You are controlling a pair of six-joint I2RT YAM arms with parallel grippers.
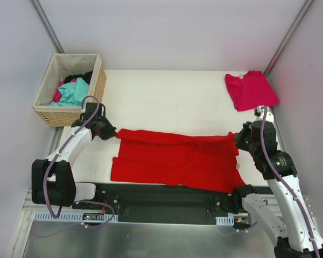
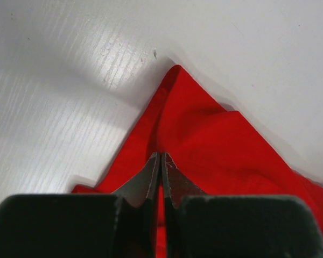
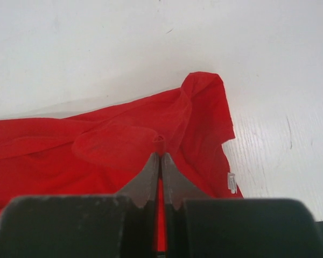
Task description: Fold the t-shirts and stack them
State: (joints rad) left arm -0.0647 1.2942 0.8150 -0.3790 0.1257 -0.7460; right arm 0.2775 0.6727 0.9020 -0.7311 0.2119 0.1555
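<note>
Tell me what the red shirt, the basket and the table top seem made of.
Bright red t-shirt: soft matte cloth, perhaps cotton knit; it creases and bunches. Square tan basket: woven wicker-like fibre, weave visible on its wall, pale liner inside. White table top: hard, faintly glossy board, maybe laminate; streaky grain and glare.

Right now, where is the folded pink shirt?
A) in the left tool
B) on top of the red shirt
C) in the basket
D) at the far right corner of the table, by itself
D: the pink shirt lies folded at the far right of the table, apart from the red shirt and far from the basket.
</note>
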